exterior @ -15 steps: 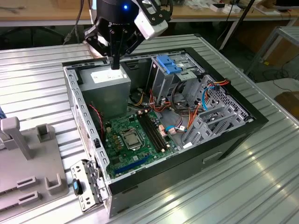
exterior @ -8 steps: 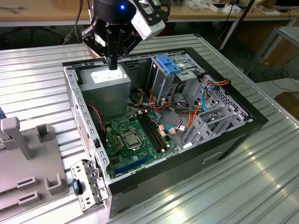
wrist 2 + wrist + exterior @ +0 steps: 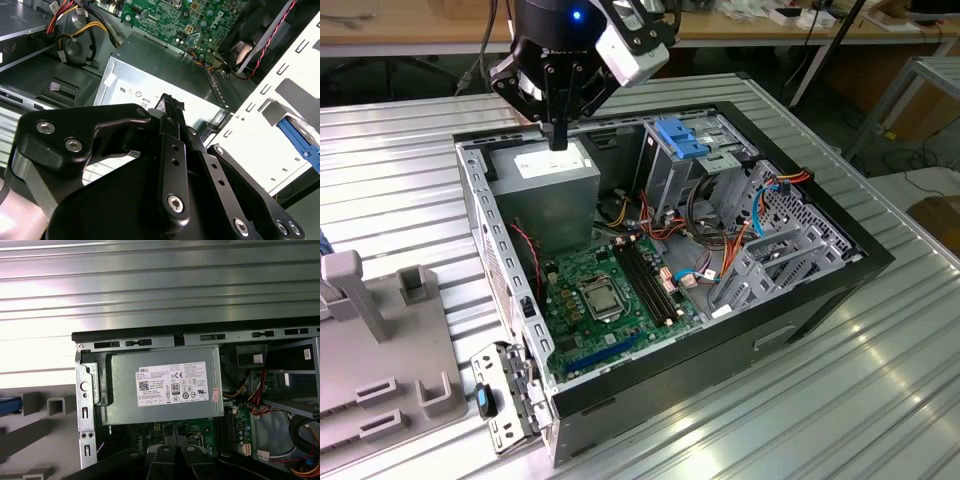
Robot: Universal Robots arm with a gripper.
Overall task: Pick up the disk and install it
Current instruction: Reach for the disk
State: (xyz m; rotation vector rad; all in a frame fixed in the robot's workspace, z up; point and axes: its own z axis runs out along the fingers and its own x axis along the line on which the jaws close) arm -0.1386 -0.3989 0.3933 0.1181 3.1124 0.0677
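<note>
My gripper (image 3: 558, 138) hangs over the back corner of the open computer case (image 3: 800, 300), just above the silver power supply (image 3: 548, 190). Its black fingers are shut together with nothing between them, as seen in both wrist views (image 3: 171, 106) (image 3: 175, 439). A bright blue strip, which looks like the edge of the disk (image 3: 9, 405), lies on the grey fixture outside the case wall. It also appears beyond the slotted wall in the second wrist view (image 3: 299, 140). The gripper is well apart from it.
Inside the case are the green motherboard (image 3: 605, 290), bundles of coloured cables (image 3: 720, 250) and a drive cage with a blue-tabbed bracket (image 3: 680, 138). The grey fixture (image 3: 380, 350) with upright blocks stands at the exterior view's left on the ribbed metal table (image 3: 880, 400).
</note>
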